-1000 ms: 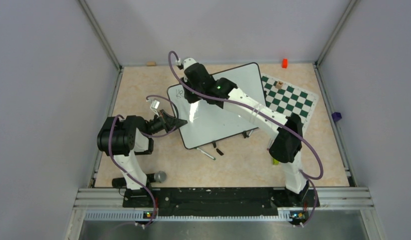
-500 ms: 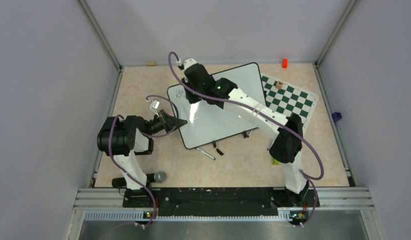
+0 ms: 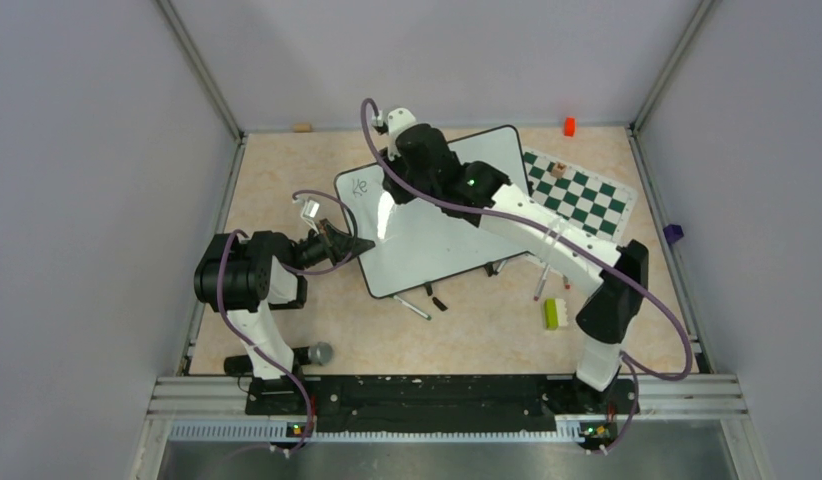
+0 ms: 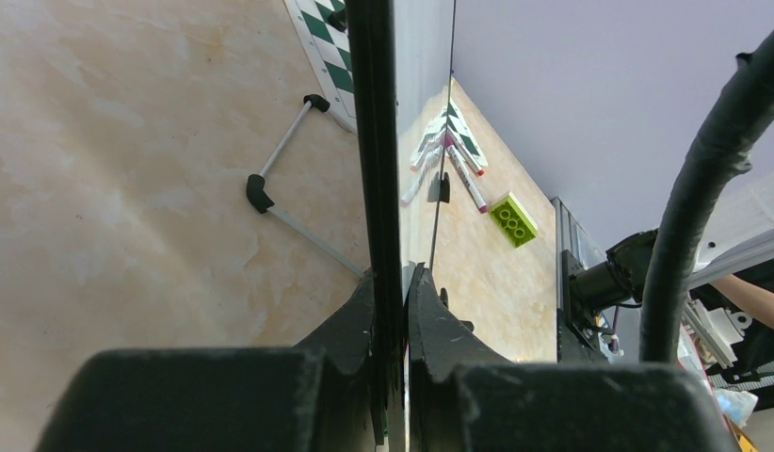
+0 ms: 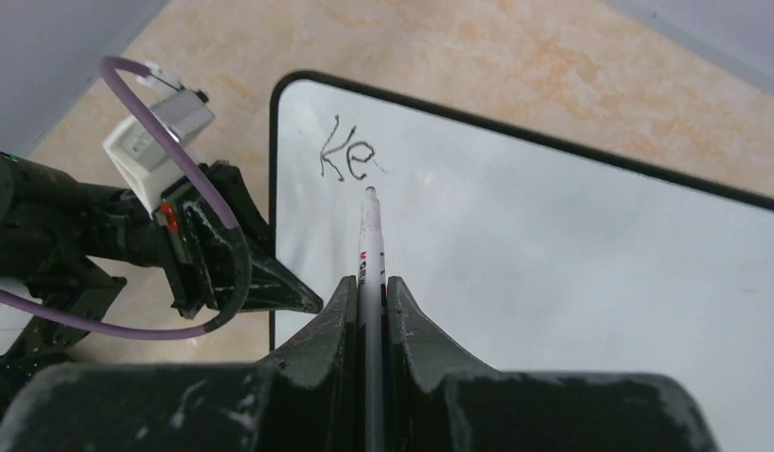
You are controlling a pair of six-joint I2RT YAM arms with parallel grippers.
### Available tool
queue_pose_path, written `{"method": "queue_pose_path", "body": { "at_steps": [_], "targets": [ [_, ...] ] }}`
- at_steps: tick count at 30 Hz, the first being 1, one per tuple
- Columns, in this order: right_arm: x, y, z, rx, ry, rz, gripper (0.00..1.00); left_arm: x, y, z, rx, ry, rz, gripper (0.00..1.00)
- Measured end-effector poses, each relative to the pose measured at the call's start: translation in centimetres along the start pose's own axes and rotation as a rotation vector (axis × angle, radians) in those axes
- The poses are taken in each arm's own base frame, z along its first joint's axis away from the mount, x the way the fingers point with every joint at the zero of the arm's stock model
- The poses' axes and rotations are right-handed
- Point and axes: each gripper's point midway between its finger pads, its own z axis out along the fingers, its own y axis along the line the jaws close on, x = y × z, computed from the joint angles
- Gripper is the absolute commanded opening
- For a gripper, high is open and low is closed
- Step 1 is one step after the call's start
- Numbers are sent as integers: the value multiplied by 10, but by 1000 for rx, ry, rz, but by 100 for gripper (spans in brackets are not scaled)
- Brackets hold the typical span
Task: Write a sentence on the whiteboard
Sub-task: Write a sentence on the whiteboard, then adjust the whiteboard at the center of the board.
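Note:
The whiteboard (image 3: 427, 240) lies tilted in the middle of the table. Of the sentence, only the dark letters "Ke" (image 3: 360, 186) show, near the board's top left corner. My left gripper (image 3: 359, 244) is shut on the board's left rim, which shows edge-on in the left wrist view (image 4: 374, 141). My right gripper (image 3: 401, 182) is over the board's upper left part, shut on a white marker (image 5: 369, 235). The marker's tip is lifted off the board face, near the "Ke" (image 5: 346, 155).
A green-and-white chess mat (image 3: 577, 195) lies right of the board. A green brick (image 3: 552, 313) and loose markers (image 3: 540, 282) lie near the right arm. A pen (image 3: 412, 308) and a small cap (image 3: 439, 303) lie below the board. A red block (image 3: 569, 126) sits at the back.
My right gripper has moved a little right and up with the marker, and its elbow has swung right, uncovering the green brick. The left gripper has not moved.

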Motion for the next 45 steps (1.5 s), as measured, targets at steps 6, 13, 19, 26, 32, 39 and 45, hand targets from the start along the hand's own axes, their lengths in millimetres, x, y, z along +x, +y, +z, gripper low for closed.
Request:
{"method": "queue_pose_path", "body": {
  "at_steps": [6,13,19,26,32,39,45],
  "targets": [
    [-38,-4,-18,-22,-128,-28,0,0,0,0,0,0,0,0],
    [-18,-23,-7,25,-98,-65,0,-1,-2,3,15,8,17,0],
    [8,-44,-19,101,-62,-98,0,-1,-6,15,57,34,44,0],
    [-32,-92,-61,222,-188,-42,0,1,-5,22,98,72,23,0],
    [-47,-124,-81,297,-241,3,0,2,-5,33,141,109,6,0],
    [-42,-119,-81,276,-222,25,0,2,-6,39,172,137,-3,0],
    [-30,-129,-97,299,-187,68,0,8,-13,56,217,169,-1,0]
  ]
}}
